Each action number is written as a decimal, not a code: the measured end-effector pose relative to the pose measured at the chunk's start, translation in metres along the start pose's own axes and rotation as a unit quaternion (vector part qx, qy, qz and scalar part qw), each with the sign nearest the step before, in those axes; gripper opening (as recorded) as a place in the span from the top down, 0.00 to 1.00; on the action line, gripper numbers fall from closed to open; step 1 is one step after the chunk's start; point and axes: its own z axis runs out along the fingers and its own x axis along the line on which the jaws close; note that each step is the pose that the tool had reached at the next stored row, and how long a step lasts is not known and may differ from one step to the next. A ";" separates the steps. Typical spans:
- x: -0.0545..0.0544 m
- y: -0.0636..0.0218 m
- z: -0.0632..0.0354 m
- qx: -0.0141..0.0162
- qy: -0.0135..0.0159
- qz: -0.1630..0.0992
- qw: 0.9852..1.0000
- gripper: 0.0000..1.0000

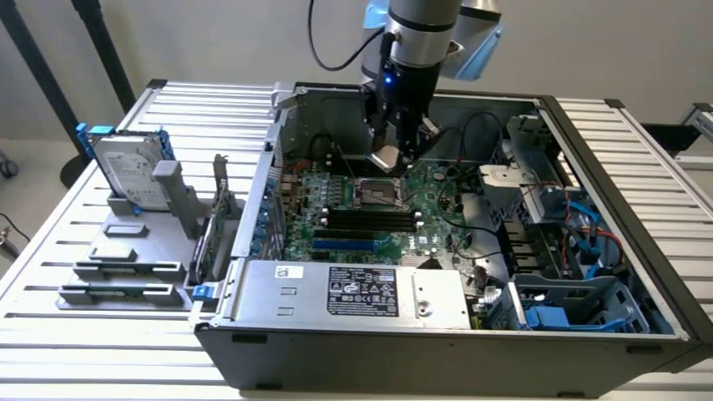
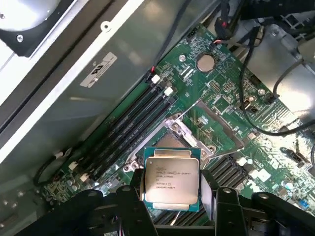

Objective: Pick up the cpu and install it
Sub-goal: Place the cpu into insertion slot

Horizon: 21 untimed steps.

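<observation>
Noted gripper [image 2: 172,195] closed onto cpu [image 2: 171,179], fingers [image 2: 208,196] clamping two opposite edges, silvery top facing wrist camera. Judged light, stiff, smooth-lidded and probably fragile underneath; edges the right place to hold. Hanging above open socket [image 2: 189,129] on motherboard [image 2: 231,101], not touching it.

Place: a robotics lab bench is indicated | Evidence: an opened computer case [image 1: 446,355] is set on a slatted metal table [image 1: 67,334] | a hard drive [image 1: 125,171] is racked in a grey fixture [image 1: 123,280] | a robot arm [image 1: 423,33] is seen above the case
</observation>
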 end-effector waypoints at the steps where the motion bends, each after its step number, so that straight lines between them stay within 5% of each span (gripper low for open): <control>1: 0.000 0.0000 0.0007 -0.001 0.000 0.009 1.000 0.45; 6: 0.000 -0.0001 0.0049 -0.005 -0.001 0.054 0.999 0.45; 11: -0.001 -0.0002 0.0108 -0.009 -0.002 0.099 0.995 0.45; 16: -0.001 -0.0004 0.0164 -0.013 -0.003 0.144 0.990 0.45; 21: -0.002 -0.0005 0.0220 -0.017 -0.004 0.189 0.982 0.45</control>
